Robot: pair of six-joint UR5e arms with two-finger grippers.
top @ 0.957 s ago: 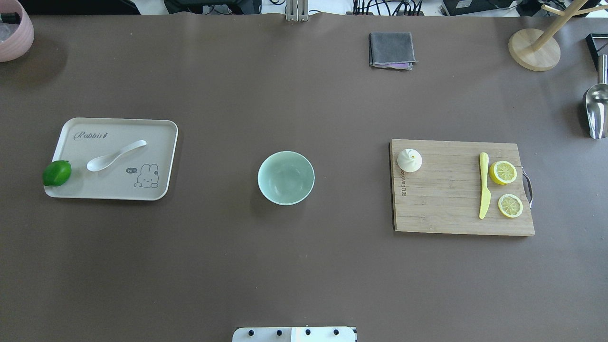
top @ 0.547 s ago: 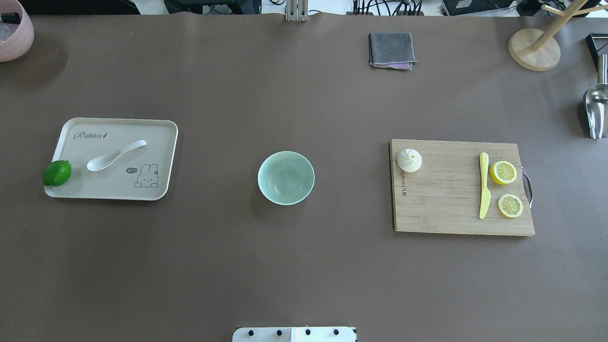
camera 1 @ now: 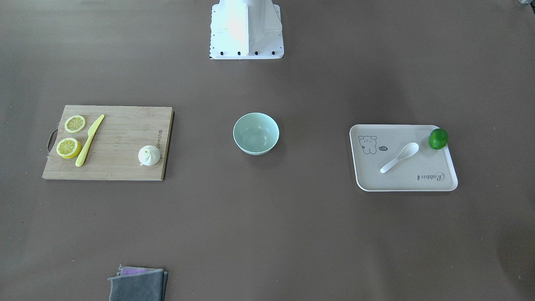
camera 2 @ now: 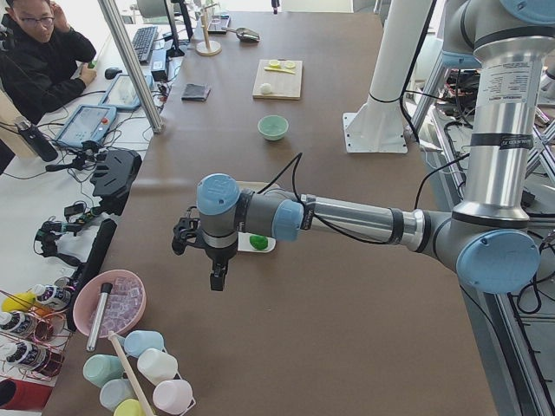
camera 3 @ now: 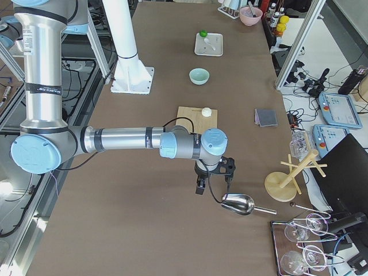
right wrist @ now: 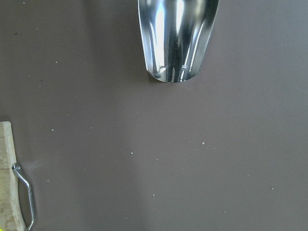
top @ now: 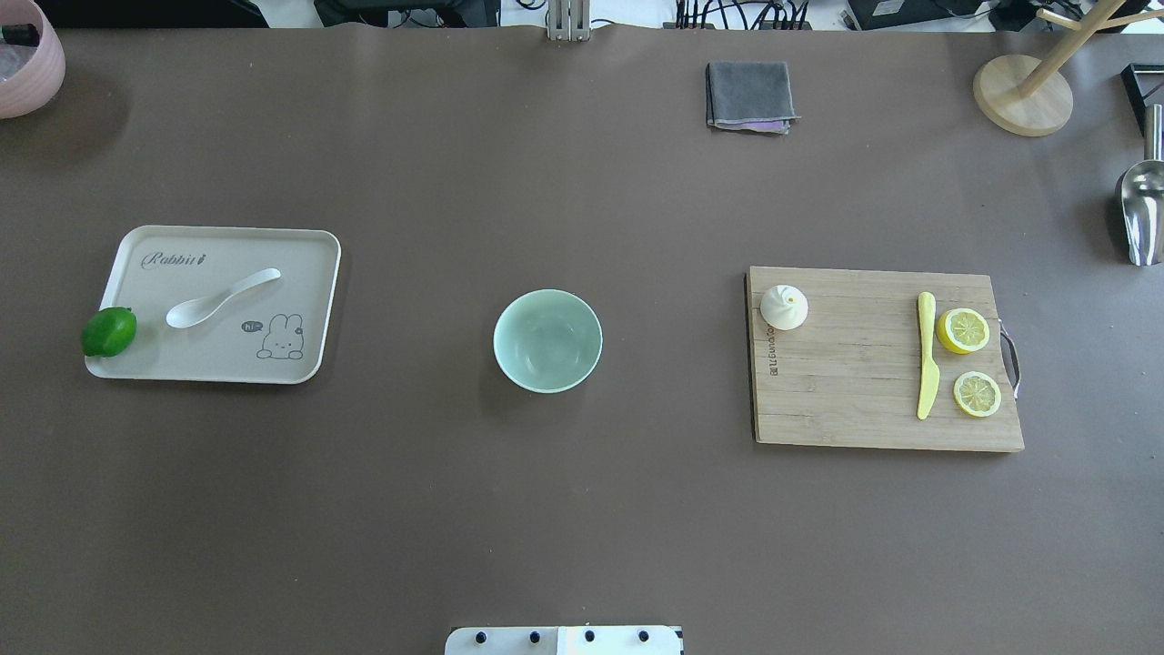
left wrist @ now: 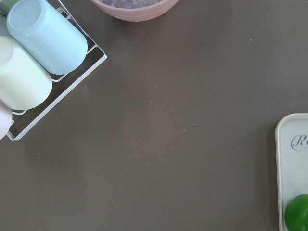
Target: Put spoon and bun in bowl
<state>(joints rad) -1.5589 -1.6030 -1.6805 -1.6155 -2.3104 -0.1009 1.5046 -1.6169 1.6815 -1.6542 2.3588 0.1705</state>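
spoon (top: pixel 221 298) white, deep oval head, diagonal on tray (top: pixel 300 273); lime (top: pixel 109 331) on tray's outer rim | bun (top: pixel 784 307) white, pleated, on board (top: pixel 855 382) corner nearest bowl (top: pixel 547 340); knife (top: pixel 926 355), lemon halves (top: pixel 963 330) at board's far end | bowl mint, mid-table, well apart from both | left gripper (camera 2: pixel 217 279) beyond tray, right gripper (camera 3: pixel 199 185) beyond board near metal scoop (camera 3: pixel 238 203): both jaws wide open

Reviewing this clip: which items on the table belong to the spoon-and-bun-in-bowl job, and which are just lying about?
Part of the job:
- spoon, lying on the tray
- bun, on the cutting board
- bowl, empty, between them

Lying about:
- tray and lime
- cutting board, yellow knife, lemon halves
- grey cloth
- metal scoop
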